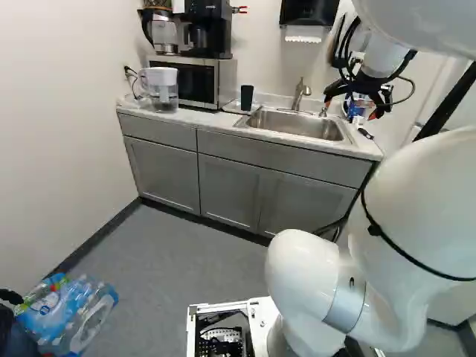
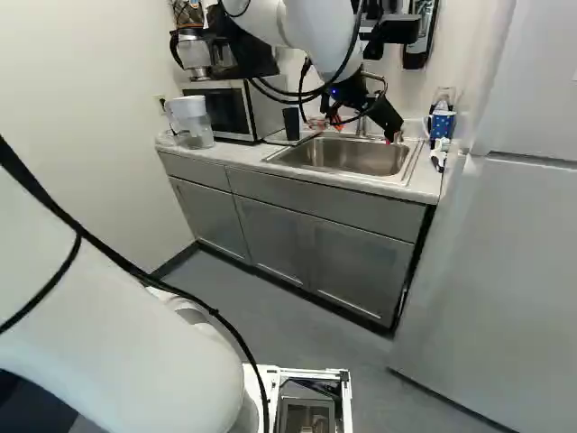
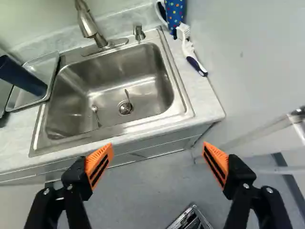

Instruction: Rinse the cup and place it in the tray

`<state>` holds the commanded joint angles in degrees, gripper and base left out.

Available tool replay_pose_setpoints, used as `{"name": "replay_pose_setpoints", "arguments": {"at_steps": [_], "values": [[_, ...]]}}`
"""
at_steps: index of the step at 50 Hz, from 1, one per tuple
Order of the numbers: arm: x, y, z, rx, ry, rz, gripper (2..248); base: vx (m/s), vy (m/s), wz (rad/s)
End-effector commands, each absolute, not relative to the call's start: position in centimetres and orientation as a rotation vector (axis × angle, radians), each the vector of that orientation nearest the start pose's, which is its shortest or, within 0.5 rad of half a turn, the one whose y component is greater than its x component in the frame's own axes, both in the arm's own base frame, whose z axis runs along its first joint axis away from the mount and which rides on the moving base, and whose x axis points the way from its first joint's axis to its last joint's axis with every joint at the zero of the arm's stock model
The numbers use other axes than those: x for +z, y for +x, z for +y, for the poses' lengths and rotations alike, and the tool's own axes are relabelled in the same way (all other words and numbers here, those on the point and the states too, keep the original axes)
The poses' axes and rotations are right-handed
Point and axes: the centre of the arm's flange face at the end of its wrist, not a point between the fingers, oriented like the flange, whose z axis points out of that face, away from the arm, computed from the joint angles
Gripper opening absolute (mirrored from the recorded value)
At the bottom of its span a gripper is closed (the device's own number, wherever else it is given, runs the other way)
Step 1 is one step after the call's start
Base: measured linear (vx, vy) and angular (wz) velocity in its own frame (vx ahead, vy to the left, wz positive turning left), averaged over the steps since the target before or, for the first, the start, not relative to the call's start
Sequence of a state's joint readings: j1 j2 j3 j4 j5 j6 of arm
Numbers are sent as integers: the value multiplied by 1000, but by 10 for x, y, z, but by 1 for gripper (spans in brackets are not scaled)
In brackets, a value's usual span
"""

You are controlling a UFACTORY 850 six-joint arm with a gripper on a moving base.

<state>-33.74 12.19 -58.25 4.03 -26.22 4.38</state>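
My gripper (image 1: 351,108) hangs in front of the sink in the left base view. In the wrist view the gripper (image 3: 158,155) stands wide open, with nothing between its orange pads. A dark cup (image 1: 246,97) is upright on the metal tray (image 3: 35,100) beside the sink (image 3: 157,94), at the side toward the microwave. The wrist view shows this cup (image 3: 21,76) well away from both fingers. A blue dotted mug (image 3: 174,12) stands on the counter at the sink's other side. The faucet (image 3: 88,24) rises behind the basin.
Small utensils (image 3: 96,114) lie in the basin. A white brush (image 3: 190,52) is on the counter near the mug. The pitcher (image 1: 161,88) and microwave (image 1: 195,80) stand beyond the tray. A refrigerator (image 2: 514,253) borders the counter. Bottles (image 1: 71,312) lie on the floor.
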Motion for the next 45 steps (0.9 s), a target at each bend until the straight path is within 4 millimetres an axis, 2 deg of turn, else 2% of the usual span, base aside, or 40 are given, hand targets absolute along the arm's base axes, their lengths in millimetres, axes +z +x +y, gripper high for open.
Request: {"name": "replay_pose_setpoints", "arguments": {"at_steps": [19,45], "values": [[680,361,-238,-1219,-2854,1067,247,-57,54,-43],[680,361,-238,-1219,-2854,1067,247,-8,11,2]]}}
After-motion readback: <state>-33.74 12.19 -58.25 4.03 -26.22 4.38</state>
